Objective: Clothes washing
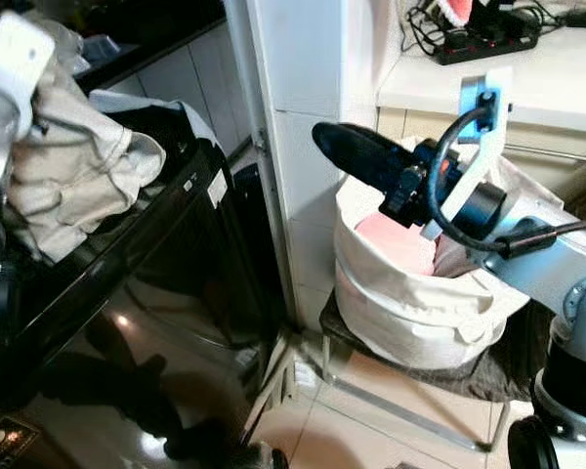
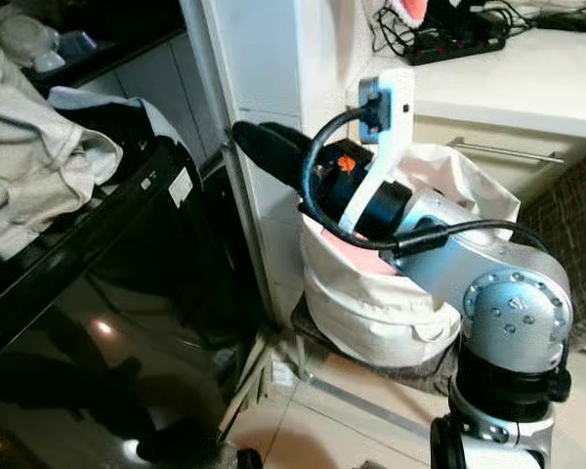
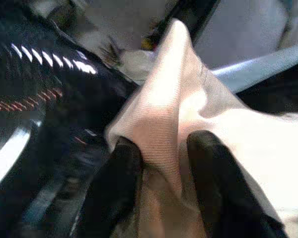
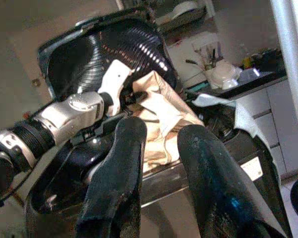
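Laundry corner: tiled floor (image 1: 371, 430), white wall pillar (image 1: 303, 147), pale surface (image 1: 566, 78) at right carrying a black power strip (image 1: 488, 44). Black top-loading washing machine (image 1: 127, 322) at left, lid (image 4: 114, 54) raised. White fabric laundry basket (image 1: 410, 303) on a low stand beside the pillar, pink item (image 1: 396, 244) inside. Beige garment (image 1: 73, 176) bunched over the machine's open top, draping onto its rim. Left pincer (image 3: 159, 168) clenched on a fold of that garment, cloth pinched between both fingers. Right pincer (image 1: 356, 151) held in the air above the basket, pointing toward the machine; fingers parted, apparently empty, though the wrist view is soft.
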You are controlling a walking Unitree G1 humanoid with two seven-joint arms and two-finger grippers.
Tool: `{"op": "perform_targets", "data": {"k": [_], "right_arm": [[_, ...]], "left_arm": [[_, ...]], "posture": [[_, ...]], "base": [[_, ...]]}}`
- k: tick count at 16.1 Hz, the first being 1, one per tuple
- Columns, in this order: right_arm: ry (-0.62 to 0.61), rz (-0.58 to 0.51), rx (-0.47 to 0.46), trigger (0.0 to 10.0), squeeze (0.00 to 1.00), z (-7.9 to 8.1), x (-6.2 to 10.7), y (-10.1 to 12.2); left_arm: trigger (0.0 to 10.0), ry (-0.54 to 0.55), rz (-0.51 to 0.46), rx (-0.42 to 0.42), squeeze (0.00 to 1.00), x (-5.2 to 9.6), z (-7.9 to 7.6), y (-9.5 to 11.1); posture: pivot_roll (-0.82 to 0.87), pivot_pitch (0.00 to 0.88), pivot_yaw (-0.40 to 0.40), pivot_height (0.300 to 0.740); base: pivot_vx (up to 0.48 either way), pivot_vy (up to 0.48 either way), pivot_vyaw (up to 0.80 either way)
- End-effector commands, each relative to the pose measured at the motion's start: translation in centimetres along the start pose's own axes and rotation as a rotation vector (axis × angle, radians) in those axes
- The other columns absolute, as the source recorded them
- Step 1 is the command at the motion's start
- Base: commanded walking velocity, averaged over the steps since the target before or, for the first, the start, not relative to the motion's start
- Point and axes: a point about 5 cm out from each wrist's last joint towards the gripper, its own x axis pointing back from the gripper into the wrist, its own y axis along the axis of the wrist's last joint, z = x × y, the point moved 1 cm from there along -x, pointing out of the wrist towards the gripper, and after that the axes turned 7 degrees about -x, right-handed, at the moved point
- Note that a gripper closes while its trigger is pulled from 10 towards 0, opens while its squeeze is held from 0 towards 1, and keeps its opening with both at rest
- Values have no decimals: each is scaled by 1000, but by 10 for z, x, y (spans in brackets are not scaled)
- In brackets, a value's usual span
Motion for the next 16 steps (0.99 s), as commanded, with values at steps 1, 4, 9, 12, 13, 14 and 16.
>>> {"op": "perform_targets", "data": {"k": [1,4,9,12,13,14,16], "right_arm": [[8,36,-1,10000,0,1,-2,-4],[0,69,-13,10000,0,-4,-4,-10],[-12,67,-32,10000,0,-8,-5,-9],[-41,33,-50,10000,0,-11,-2,-4],[-72,-3,-33,10000,0,-12,1,-1],[-104,-44,-4,10000,0,-14,3,2],[-301,-167,95,10000,0,-29,12,8]], "left_arm": [[10000,-39,45,72,1000,1,-6,-17],[10000,-29,93,217,1000,8,-26,-60],[10000,-289,-124,368,35,40,-68,-38],[10000,-463,-245,469,0,65,-104,-4],[10000,-490,-372,530,0,79,-123,27],[10000,-487,-434,558,0,87,-130,41],[10000,-487,-484,570,0,102,-153,59]], "posture": [[-19,0,90,740],[-13,0,84,740],[15,0,64,740],[8,0,80,740],[7,0,84,740],[8,0,85,740],[6,0,90,740]], "base": [[0,0,0],[0,0,0],[0,0,0],[0,0,0],[0,0,0],[0,0,0],[0,0,0]]}}
